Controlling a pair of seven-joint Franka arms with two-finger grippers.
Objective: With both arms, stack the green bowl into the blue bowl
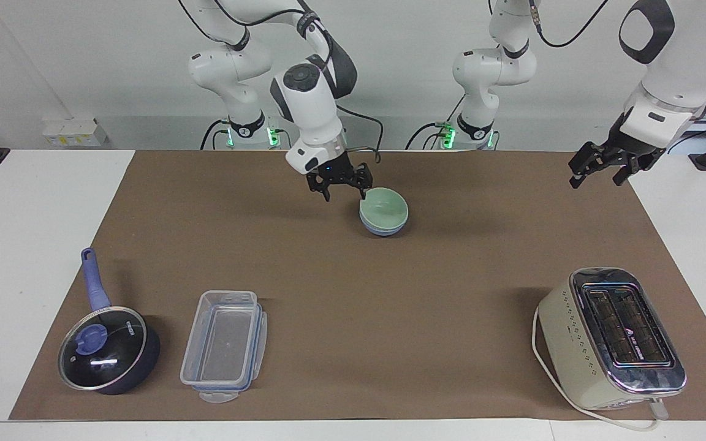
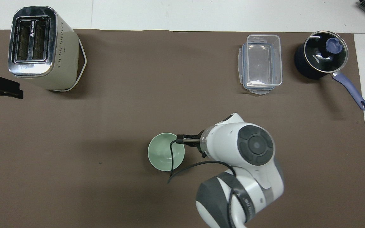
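Two bowls nested: the small pale mint-green bowl [image 1: 383,208] sits inside the small periwinkle-blue bowl [image 1: 382,230], mid-tabletop toward the robots' edge. Our right pincer [image 1: 341,185] hangs wide beside them; our left pincer [image 1: 597,169] waits wide above the tabletop's edge. We reckon only retreat remains.

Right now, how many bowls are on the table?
2, stacked mid-table at the robots' end: the green bowl sits inside the blue bowl. None looks hidden.
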